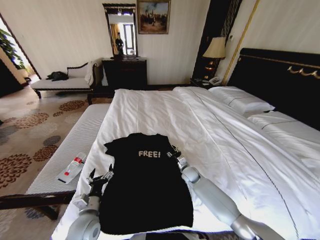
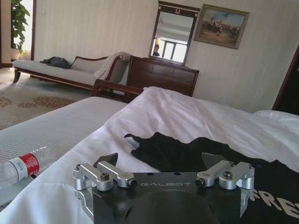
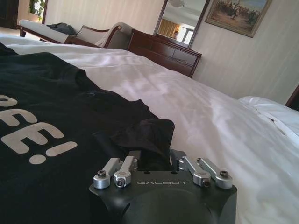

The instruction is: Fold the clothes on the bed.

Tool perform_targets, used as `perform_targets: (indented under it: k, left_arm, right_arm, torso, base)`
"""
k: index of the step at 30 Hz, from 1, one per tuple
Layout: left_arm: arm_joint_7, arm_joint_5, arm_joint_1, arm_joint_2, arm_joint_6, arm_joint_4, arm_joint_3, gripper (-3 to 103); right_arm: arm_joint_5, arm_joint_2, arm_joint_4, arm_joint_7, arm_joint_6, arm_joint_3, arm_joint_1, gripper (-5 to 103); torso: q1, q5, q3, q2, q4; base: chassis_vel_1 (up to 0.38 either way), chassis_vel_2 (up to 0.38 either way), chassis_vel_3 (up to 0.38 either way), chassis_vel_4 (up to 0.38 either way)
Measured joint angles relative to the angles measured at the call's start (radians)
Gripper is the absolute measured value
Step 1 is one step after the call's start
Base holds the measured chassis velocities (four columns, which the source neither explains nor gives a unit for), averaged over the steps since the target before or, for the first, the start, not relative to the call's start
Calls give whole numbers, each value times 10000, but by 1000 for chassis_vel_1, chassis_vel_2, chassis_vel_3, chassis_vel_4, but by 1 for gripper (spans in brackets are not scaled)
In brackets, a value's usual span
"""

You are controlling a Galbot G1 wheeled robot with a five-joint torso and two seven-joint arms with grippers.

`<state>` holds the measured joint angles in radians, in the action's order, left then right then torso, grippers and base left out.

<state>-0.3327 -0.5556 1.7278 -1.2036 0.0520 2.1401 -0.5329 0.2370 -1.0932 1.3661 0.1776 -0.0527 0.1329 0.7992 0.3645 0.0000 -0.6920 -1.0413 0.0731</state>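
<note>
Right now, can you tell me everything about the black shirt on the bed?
The shirt is black, soft-looking, short-sleeved, with white "FREE!" letters across the chest. It lies flat and face up near the edge of the white bed, its collar toward the far end. The left claw is open beside one sleeve. The right claw is at the other sleeve, where the cloth is bunched between its fingers.

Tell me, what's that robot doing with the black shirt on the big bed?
The robot is working on a black T-shirt spread flat on the white bed, FREE! side up. Its right gripper is at one sleeve, fingers closing on a bunch of the fabric. Its left gripper is open beside the shirt's other edge, near the other sleeve, holding nothing. No fold is made yet.
</note>
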Motion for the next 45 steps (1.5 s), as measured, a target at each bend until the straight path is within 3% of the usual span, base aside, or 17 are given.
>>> perform_targets:
  k: [2,6,10,29,40,45]
  left_arm:
    - [5,-4,0,-7,3,-3,-3,100]
    - [11,-25,-44,-11,5,-15,-1,100]
    - [12,-30,-53,-12,5,-19,14,100]
    - [45,-36,-13,-58,35,-47,27,100]
    - [50,-23,-3,-65,40,-56,54,100]
    - [49,10,-17,-76,42,-75,73,100]
  right_arm:
    - [-2,14,-8,0,-3,10,-13,34]
    - [-27,29,-32,2,-8,29,-18,13]
    - [-61,31,-31,10,-8,29,14,3]
    - [-147,-83,448,311,60,-279,378,1]
    - [-741,21,1216,402,276,-437,1339,1]
    - [-905,-307,1039,553,531,-354,1338,-2]
  torso:
    - [0,0,0,-1,0]
    - [0,0,0,0,0]
    - [0,0,0,0,0]
    - [0,0,0,0,0]
    - [0,-1,1,-1,1]
    - [-1,-1,1,0,1]
  base:
    - [0,0,0,0]
    - [0,0,0,0]
    - [0,0,0,0]
    - [0,0,0,0]
    - [0,0,0,0]
    - [0,0,0,0]
